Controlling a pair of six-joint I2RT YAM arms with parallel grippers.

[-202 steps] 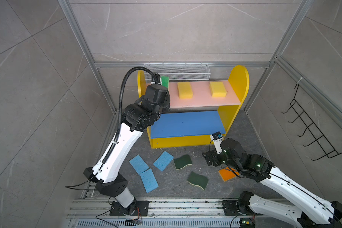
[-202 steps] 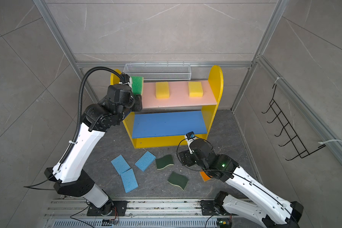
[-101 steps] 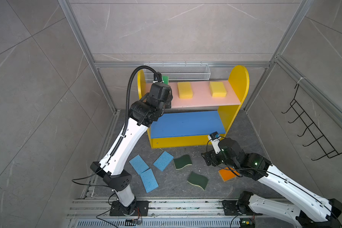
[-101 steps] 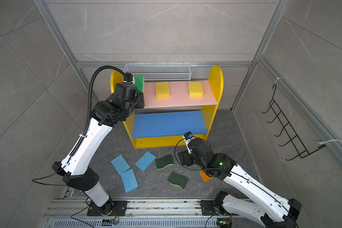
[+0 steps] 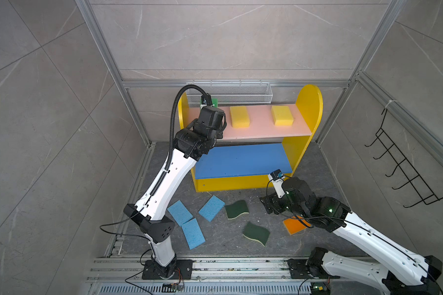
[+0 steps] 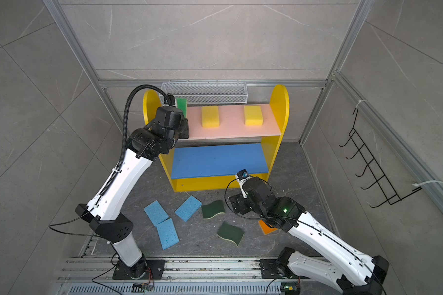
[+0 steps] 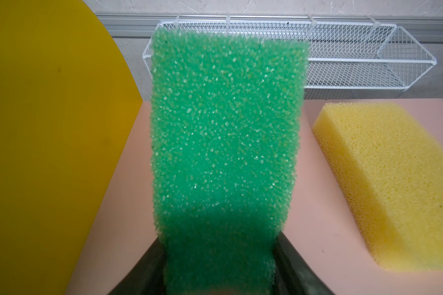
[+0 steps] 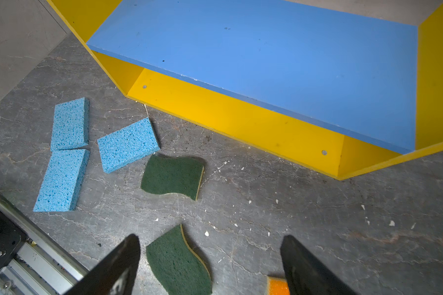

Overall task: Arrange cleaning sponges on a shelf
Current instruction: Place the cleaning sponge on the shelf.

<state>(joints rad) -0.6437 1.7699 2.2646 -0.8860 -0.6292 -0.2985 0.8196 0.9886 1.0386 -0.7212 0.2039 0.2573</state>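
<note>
Right now the left jaws squeeze one end of the green sponge (image 7: 225,153). They hold it over the left end of the pink board (image 5: 261,125), which is the top board of the shelf (image 5: 310,107). The sponge is close to the yellow side panel (image 7: 49,127). Its free end sticks out toward the white mesh basket (image 5: 241,93) on the back wall. I cannot tell if the sponge touches the board.

Two yellow sponges lie flat on the same pink board. One (image 5: 239,116) is just beside the green sponge. The other (image 5: 281,115) is nearer the right side of the shelf. They do not touch each other. The blue board (image 5: 241,161) sits lower down, under the pink one.

The right jaws are open wide and hold nothing. They hang low over the table (image 5: 317,173) in front of the shelf. In the right wrist view one dark green sponge (image 8: 178,263) lies on the table between them. A corner of the orange sponge (image 8: 278,286) peeks out by one of them. The other dark green sponge (image 8: 173,176) lies a bit closer to the shelf.

Three blue sponges lie flat on the table too. Two of them (image 8: 71,124) (image 8: 62,180) touch end to end. The third (image 8: 128,144) is just beside them and near the dark green one.
</note>
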